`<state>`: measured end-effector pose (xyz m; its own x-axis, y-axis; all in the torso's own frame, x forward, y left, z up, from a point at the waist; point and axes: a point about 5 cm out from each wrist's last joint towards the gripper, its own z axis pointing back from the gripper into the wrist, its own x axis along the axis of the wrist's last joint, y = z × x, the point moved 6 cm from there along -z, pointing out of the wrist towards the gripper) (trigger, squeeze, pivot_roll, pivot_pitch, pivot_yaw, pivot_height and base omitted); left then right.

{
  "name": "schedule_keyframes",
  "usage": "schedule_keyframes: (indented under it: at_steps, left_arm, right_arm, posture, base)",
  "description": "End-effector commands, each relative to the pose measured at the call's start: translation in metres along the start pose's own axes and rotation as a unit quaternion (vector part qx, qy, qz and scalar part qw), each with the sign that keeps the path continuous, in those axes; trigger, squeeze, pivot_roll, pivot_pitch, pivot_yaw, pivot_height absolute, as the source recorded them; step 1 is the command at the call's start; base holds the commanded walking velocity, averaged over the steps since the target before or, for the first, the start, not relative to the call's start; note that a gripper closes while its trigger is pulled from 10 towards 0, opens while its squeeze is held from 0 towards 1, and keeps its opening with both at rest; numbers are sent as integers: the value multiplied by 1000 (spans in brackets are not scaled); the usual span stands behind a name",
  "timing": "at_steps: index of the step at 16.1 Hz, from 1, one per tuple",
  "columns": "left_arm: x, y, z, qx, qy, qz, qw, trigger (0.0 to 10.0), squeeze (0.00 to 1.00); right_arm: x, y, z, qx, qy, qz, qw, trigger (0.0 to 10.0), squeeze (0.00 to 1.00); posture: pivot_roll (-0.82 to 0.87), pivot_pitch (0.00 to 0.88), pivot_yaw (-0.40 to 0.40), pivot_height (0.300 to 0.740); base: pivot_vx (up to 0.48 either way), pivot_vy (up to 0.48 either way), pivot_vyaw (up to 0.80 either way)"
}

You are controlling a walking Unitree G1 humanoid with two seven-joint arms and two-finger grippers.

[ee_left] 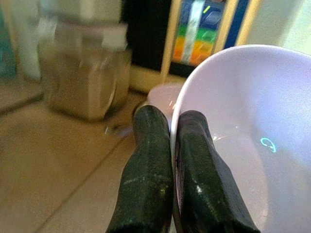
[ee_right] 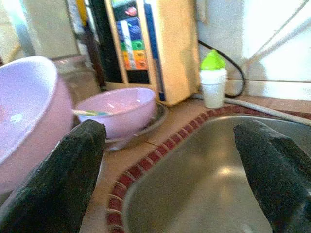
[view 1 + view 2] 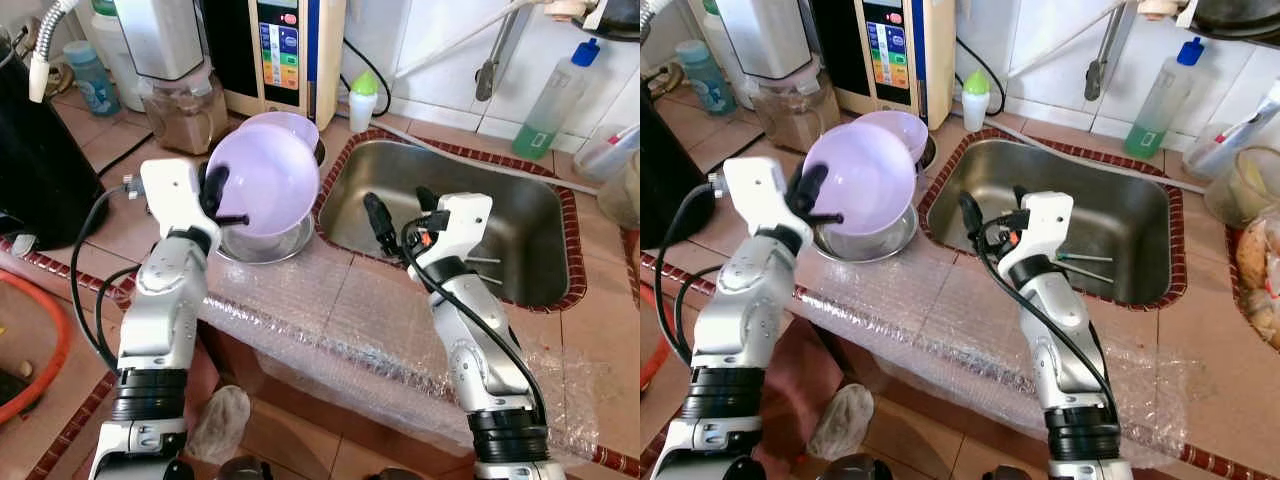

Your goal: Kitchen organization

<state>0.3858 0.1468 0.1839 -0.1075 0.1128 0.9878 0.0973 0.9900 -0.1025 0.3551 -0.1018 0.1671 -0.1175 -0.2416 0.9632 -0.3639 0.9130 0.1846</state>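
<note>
A lilac bowl (image 3: pixel 262 180) is pinched at its rim by the left gripper (image 3: pixel 215 195), lifted; placement seems next. The right gripper (image 3: pixel 400 215) is held spread.

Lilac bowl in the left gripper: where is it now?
The lilac bowl is tilted, pinched by its rim in the left gripper, above the steel bowl left of the sink.

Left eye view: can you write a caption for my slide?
Left gripper lifts a tilted purple bowl beside the sink; right gripper waits open.
</note>
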Motion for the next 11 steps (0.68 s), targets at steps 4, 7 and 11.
schedule_keyframes:
  at_steps: [4,7,11]
  left_arm:
    - [11,-23,2,-51,-44,-84,994,0,0]
    - [8,-32,3,-67,-46,-106,991,0,0]
    - [13,-49,6,-102,-72,-107,986,0,0]
  right_arm:
    - [12,26,0,77,-5,-82,994,10000,0]
    - [17,40,1,117,-2,-152,981,10000,0]
    - [-2,43,2,115,41,-130,984,0,0]
  posture:
    - [-37,0,-2,740]
    - [-31,0,-4,740]
    - [-36,0,-3,740]
  base:
    - [0,0,0]
    - [0,0,0]
    - [0,0,0]
